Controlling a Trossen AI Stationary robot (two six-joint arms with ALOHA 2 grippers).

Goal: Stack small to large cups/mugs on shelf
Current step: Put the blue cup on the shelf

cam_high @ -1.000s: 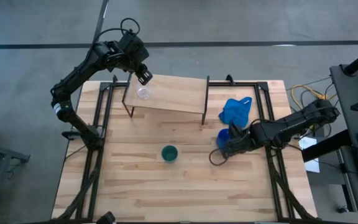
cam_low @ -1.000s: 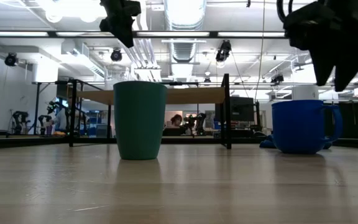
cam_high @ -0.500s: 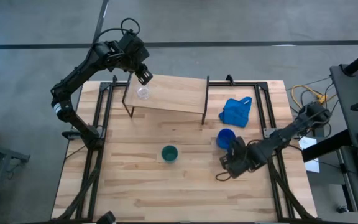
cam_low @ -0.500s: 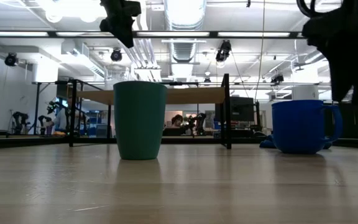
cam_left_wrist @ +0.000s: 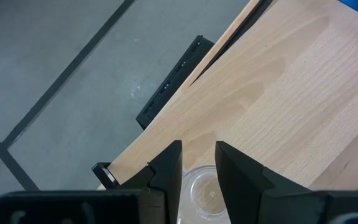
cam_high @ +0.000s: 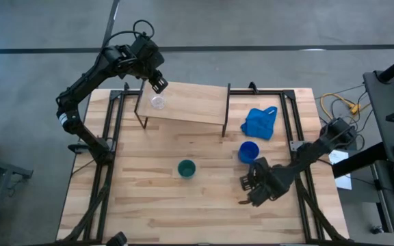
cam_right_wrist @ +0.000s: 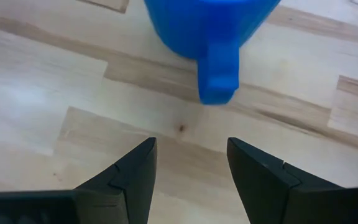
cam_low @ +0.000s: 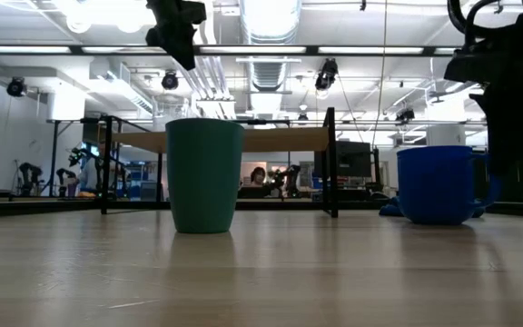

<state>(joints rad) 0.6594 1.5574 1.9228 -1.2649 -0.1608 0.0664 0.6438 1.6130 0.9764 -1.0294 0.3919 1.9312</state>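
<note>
The tiny clear glass cup (cam_high: 157,102) stands on its base at the left end of the light-wood shelf (cam_high: 190,104). My left gripper (cam_high: 159,85) hovers above it, narrowly open; in the left wrist view the glass cup (cam_left_wrist: 207,191) shows below the gap between the fingers. The bright blue mug (cam_high: 248,151) stands on the table, its handle (cam_right_wrist: 218,79) pointing toward my right gripper (cam_right_wrist: 191,163). That gripper is open, on the mug's near side, and touches nothing. The dark green cup (cam_high: 186,168) stands upright at mid-table.
A crumpled blue cloth (cam_high: 260,121) lies on the table right of the shelf, beyond the mug. The shelf's thin dark legs (cam_low: 331,163) stand behind the green cup (cam_low: 204,175) and the blue mug (cam_low: 439,184) in the low view. Bare planks (cam_high: 156,205) lie toward the near edge.
My right gripper has drawn back from beside the blue mug toward the table's near edge, turning as it went, and stayed open. The mug, the green cup and the glass cup have stayed where they were.
</note>
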